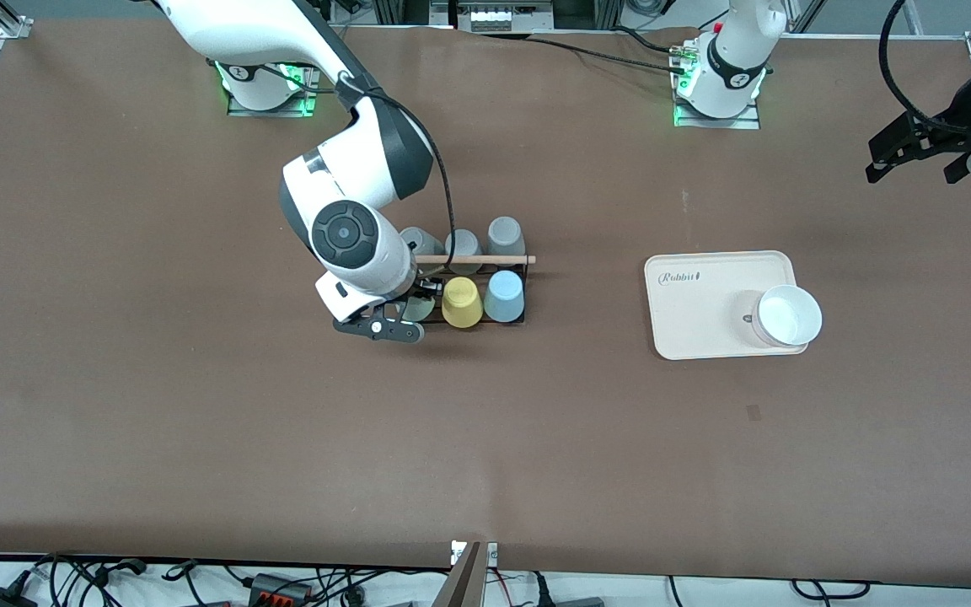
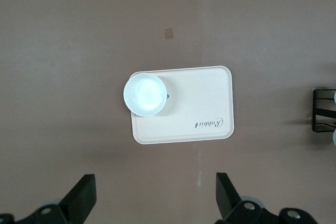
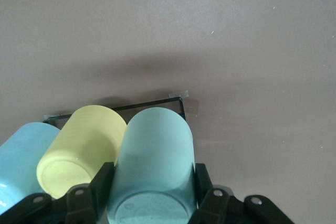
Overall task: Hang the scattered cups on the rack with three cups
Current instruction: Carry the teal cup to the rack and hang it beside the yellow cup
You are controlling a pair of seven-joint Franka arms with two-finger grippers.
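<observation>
The mint cup (image 3: pixel 152 166) sits upside down on the rack (image 1: pixel 485 291), in the row nearer the front camera, at the end toward the right arm's side of the desk (image 1: pixel 199 421). The right tool (image 3: pixel 152 192) pinches this cup, one finger (image 3: pixel 100 187) pressed against each side of it. In the front view the cup (image 1: pixel 416 308) is mostly hidden under the right wrist, with the right tool (image 1: pixel 384 324) right at that end of the rack.

Just beside the mint cup in the same row stands the yellow cup (image 1: pixel 462 302), also inverted, and next to that the blue cup (image 1: pixel 504 296). The row farther from the camera carries three grey cups (image 1: pixel 506 236), bottoms up. The wooden rod (image 1: pixel 475 260) runs across the top of the rack between the two rows.

Well apart, toward the left arm's end of the desk, lies a cream tray (image 1: pixel 705 312) with a white bowl (image 1: pixel 789 315) on one corner of it.

The left tool (image 1: pixel 915 156) waits in the air over the desk past the tray, its fingers (image 2: pixel 81 198) spread wide with nothing between them.
</observation>
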